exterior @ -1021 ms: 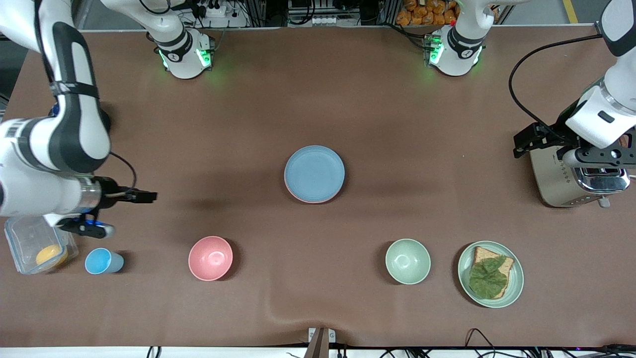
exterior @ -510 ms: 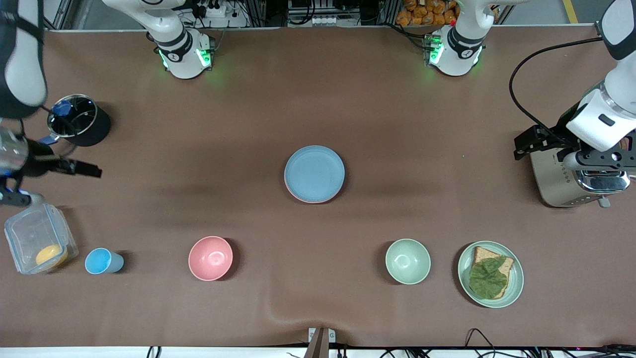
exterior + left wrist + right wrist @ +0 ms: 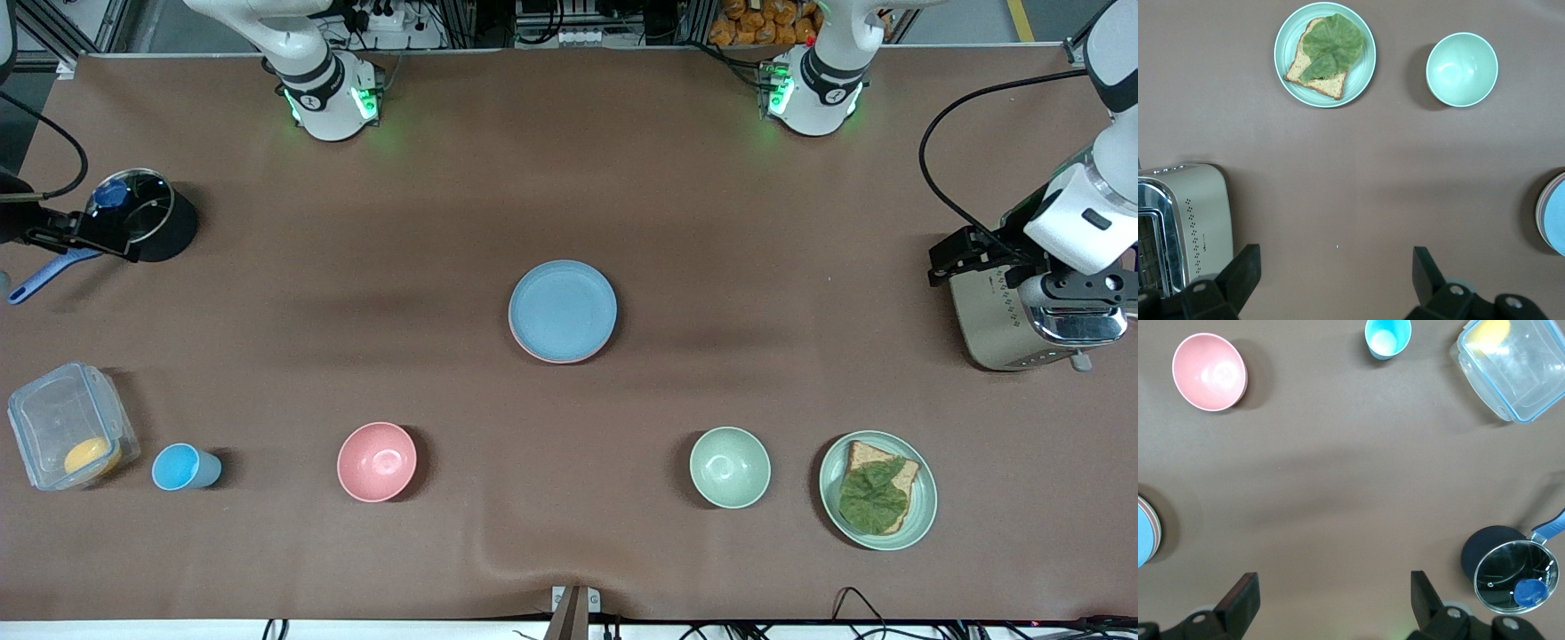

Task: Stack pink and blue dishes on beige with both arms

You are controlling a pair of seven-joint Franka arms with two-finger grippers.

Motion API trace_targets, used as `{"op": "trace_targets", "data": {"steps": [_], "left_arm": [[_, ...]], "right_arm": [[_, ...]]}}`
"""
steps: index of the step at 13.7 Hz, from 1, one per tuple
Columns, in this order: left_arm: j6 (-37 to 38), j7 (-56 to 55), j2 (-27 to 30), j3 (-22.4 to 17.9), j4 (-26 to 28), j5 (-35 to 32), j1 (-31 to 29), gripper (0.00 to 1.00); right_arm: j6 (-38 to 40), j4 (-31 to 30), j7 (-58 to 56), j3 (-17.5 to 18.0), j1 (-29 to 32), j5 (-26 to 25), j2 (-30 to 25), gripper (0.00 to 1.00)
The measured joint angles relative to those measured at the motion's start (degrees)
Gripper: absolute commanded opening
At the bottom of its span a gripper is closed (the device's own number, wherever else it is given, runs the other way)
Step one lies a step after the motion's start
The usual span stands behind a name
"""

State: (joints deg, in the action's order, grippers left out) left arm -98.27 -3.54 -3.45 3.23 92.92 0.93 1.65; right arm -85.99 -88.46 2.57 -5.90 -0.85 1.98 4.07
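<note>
The light blue plate (image 3: 562,309) lies in the middle of the table on top of the pale pink plate (image 3: 532,353), of which only a thin rim shows. The beige plate is mostly hidden; only a thin rim of it shows. The blue plate (image 3: 1557,227) shows at the edge of the left wrist view, and the same blue plate (image 3: 1143,545) at the edge of the right wrist view. My left gripper (image 3: 956,253) (image 3: 1335,273) hangs open and empty over the table beside the toaster. My right gripper (image 3: 89,242) (image 3: 1331,597) is open and empty over the table by the black pot.
A toaster (image 3: 1013,324) stands at the left arm's end. A black pot (image 3: 142,222) and a clear box (image 3: 67,436) stand at the right arm's end. Nearer the front camera are a blue cup (image 3: 182,467), pink bowl (image 3: 376,461), green bowl (image 3: 729,467) and green plate (image 3: 925,511) with toast.
My right arm has drawn back from over the clear box to beside the black pot, uncovering it. The left arm shifted slightly. The plates have not moved.
</note>
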Motion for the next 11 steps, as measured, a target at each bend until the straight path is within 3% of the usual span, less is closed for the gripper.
{"op": "trace_targets", "data": {"steps": [11], "left_arm": [[0.7, 0.0, 0.0, -0.1, -0.5, 0.0, -0.5, 1.0]], "right_arm": [[-0.7, 0.0, 0.0, 0.8, -0.1, -0.2, 0.0, 1.0]]}}
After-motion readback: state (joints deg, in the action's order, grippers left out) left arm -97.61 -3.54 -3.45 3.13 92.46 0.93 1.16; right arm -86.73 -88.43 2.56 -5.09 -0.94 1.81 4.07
